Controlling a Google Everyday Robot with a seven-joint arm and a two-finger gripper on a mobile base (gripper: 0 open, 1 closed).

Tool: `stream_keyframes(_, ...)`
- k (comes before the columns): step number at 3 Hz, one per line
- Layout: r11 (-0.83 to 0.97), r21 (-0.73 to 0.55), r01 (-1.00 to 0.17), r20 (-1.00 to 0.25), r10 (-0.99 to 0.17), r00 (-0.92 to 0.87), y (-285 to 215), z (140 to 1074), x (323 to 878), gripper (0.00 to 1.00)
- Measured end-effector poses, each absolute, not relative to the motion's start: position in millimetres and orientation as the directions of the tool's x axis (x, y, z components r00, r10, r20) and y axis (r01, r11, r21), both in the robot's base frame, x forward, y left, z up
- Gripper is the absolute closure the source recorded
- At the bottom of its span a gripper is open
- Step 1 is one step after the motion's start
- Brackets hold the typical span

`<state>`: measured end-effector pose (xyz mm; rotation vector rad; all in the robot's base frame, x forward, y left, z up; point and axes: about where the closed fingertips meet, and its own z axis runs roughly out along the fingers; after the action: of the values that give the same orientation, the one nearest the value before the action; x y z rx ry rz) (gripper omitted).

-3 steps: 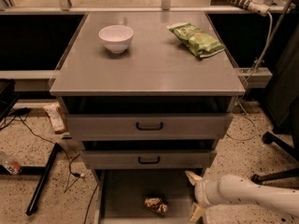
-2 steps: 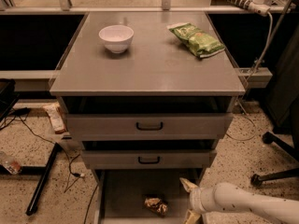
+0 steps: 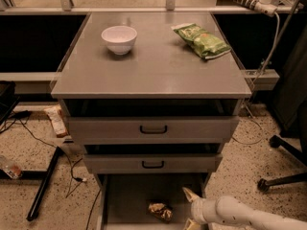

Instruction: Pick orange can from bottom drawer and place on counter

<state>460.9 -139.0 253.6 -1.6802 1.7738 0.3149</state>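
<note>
- Your gripper (image 3: 186, 208) is low at the bottom right, over the right part of the bottom drawer (image 3: 125, 199), at the end of the white arm (image 3: 242, 215) that enters from the right edge
- Fingers (image 3: 189, 193) are spread apart with nothing between them; one points up-left, the other sits at the bottom edge of the view
- Orange can (image 3: 160, 211) lies on the drawer floor, just left of the gripper; can't tell you if a fingertip touches it
- Bottom drawer is pulled out; middle drawer (image 3: 152, 163) and top drawer (image 3: 152, 128) above it stick out in steps
- Counter (image 3: 153, 73) carries a white bowl (image 3: 119, 38) back left and a green snack bag (image 3: 201, 40) back right, well apart
</note>
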Motion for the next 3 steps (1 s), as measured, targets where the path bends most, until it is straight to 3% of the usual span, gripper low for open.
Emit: stream_keyframes(3,0.196,-0.24,-0.951,-0.666,-0.746,0.014,-107.4,212.1,498.4,0.0)
